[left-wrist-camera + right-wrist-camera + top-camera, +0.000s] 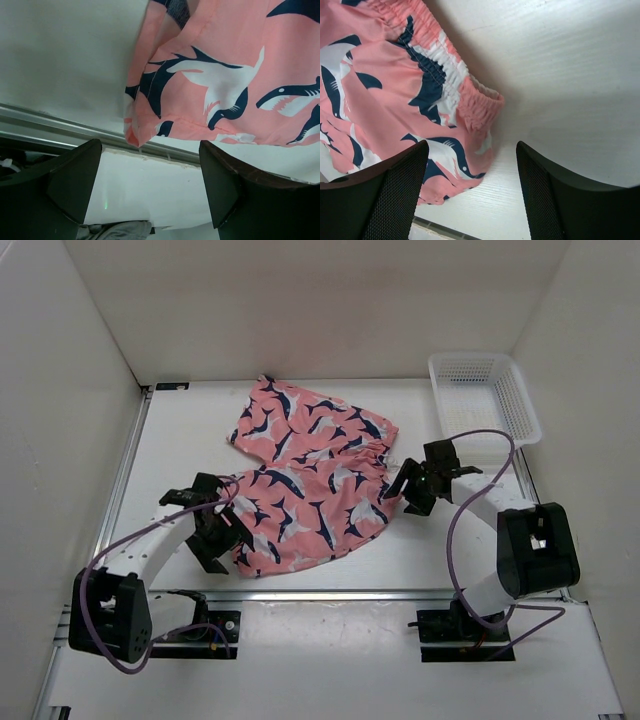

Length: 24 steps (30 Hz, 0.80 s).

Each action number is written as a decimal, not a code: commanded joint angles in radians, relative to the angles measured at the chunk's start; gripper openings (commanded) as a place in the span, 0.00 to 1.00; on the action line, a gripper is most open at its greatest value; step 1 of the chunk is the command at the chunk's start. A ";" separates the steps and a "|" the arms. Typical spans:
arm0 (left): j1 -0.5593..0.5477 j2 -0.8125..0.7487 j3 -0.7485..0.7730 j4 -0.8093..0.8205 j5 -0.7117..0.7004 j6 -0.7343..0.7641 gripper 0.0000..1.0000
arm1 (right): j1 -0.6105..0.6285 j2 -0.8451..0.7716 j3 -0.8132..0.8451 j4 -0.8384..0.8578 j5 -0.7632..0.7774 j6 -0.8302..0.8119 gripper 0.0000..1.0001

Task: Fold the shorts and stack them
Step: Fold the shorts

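The salmon-pink shorts [305, 475] with navy and white sharks lie partly folded on the white table, one leg toward the back, the other toward the front. My left gripper [222, 530] is open and empty at the front-left hem; that hem corner [137, 135] lies just below its spread fingers [75, 177]. My right gripper [408, 492] is open and empty at the right end of the gathered waistband [480, 102], which lies just beyond its fingers [395, 185].
A white mesh basket [484, 395] stands at the back right. White walls close in the table on three sides. A metal rail [330, 593] runs along the table's front edge.
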State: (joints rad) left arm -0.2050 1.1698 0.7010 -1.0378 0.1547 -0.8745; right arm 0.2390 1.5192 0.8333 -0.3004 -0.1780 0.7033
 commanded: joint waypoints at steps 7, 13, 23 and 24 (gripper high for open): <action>-0.071 0.060 -0.040 0.126 -0.009 -0.095 0.84 | -0.043 -0.048 -0.055 0.004 -0.031 -0.013 0.71; -0.105 0.103 -0.049 0.150 -0.018 -0.115 0.84 | -0.052 0.004 -0.056 0.037 -0.086 -0.013 0.69; -0.149 0.183 -0.049 0.180 -0.043 -0.112 0.51 | -0.052 0.004 -0.056 0.047 -0.095 -0.013 0.69; -0.161 0.183 -0.049 0.180 -0.043 -0.112 0.51 | -0.052 0.004 -0.056 0.047 -0.095 -0.013 0.69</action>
State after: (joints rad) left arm -0.3412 1.3540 0.6605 -0.8810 0.1192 -0.9859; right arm 0.1902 1.5192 0.7822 -0.2768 -0.2512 0.6994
